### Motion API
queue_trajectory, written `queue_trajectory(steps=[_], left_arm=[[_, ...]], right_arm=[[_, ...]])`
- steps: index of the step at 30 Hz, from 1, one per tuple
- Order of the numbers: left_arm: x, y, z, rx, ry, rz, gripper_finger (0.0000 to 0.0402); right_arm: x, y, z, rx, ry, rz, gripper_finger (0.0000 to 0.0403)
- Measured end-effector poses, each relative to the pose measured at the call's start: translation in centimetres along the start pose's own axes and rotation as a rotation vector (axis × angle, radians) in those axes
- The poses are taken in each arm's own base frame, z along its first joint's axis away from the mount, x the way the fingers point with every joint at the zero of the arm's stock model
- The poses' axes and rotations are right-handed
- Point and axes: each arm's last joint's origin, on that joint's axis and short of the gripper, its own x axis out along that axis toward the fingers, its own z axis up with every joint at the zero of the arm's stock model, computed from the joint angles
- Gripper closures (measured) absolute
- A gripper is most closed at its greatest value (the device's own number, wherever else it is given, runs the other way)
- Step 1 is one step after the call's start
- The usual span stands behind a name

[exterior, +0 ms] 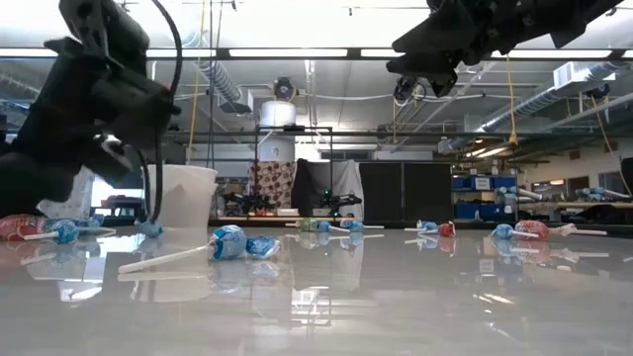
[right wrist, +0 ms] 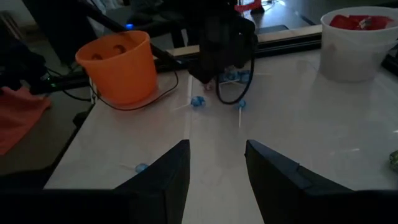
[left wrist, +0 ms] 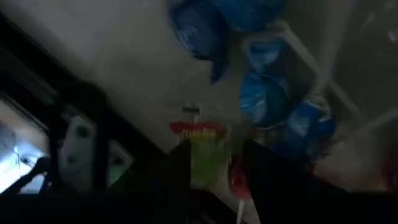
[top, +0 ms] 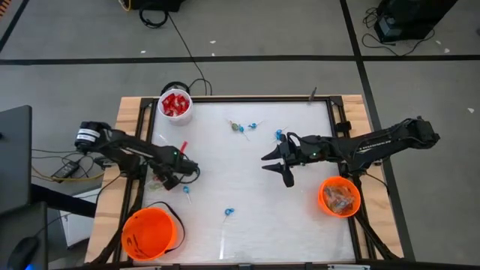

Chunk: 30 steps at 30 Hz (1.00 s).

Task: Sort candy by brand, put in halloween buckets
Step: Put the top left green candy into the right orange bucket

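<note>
My left gripper [top: 166,180] is low over the table's left side, pointing steeply down at a cluster of candy. Its left wrist view shows a green-and-red wrapped piece [left wrist: 208,155] between its two fingers, with blue-wrapped lollipops [left wrist: 264,99] just beyond. My right gripper [top: 279,163] hangs open above the table's middle, holding nothing [right wrist: 217,168]. A white bucket [top: 175,105] of red packets stands at the far left. One orange bucket [top: 150,232] stands at the near left. Another orange bucket [top: 340,196], at the right, holds candy. My left gripper comes down at a slant onto the green-and-red piece [left wrist: 205,146], which lies on the table. One finger [left wrist: 177,171] stands on each side of it. I cannot tell whether they touch it.
Loose blue lollipops lie scattered: one near the left gripper [top: 186,191], one toward the near edge [top: 227,212], and some at the far middle [top: 241,127] [top: 280,136]. A red piece [top: 182,146] lies left of centre. Black rails frame the table's left and right sides.
</note>
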Motion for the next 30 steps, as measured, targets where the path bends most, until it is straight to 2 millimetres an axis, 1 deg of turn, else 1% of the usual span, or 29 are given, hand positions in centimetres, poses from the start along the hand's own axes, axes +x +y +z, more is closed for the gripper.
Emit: queue_trajectory(steps=[3,8,11,13,16,18,19,22,24,27,30], left_arm=[[0.5,-0.3,0.2,0.020,0.043,0.020,0.0251],[1.2,-0.7,0.6,0.051,0.059,0.082,0.0251],[1.4,-0.9,0.8,0.074,0.060,0.087,0.0258],[1.4,-1.0,1.0,0.070,0.068,0.066,0.0277],[0.9,-1.3,1.3,0.066,0.061,0.040,0.0329],[0.3,-1.5,1.6,0.074,0.027,0.025,0.0373],[0.0,-1.6,1.8,0.082,0.002,0.015,0.0385],[-1.1,-1.9,2.4,0.088,-0.075,-0.010,0.0387],[-2.3,-2.2,2.9,0.097,-0.135,-0.041,0.0386],[-4.6,-2.4,3.5,0.112,-0.234,-0.090,0.0391],[-7.3,-2.7,4.2,0.133,-0.382,-0.167,0.0395]], right_arm=[[0.0,0.0,0.0,-0.010,0.001,0.001,0.0236],[0.0,0.1,0.0,-0.032,0.007,0.029,0.0236],[0.0,0.1,0.0,-0.033,0.009,0.040,0.0236],[0.0,0.1,0.0,-0.033,0.010,0.042,0.0236],[0.0,0.1,0.0,-0.033,0.010,0.042,0.0236],[0.0,0.1,0.0,-0.033,0.010,0.042,0.0236],[0.0,0.1,0.0,-0.033,0.009,0.042,0.0236],[0.0,0.1,0.0,-0.024,0.009,0.042,0.0236],[0.0,0.1,0.0,-0.010,0.009,0.043,0.0236],[0.0,0.2,-0.1,0.016,0.011,0.044,0.0236],[0.0,0.4,-0.2,0.045,0.026,0.039,0.0236]])
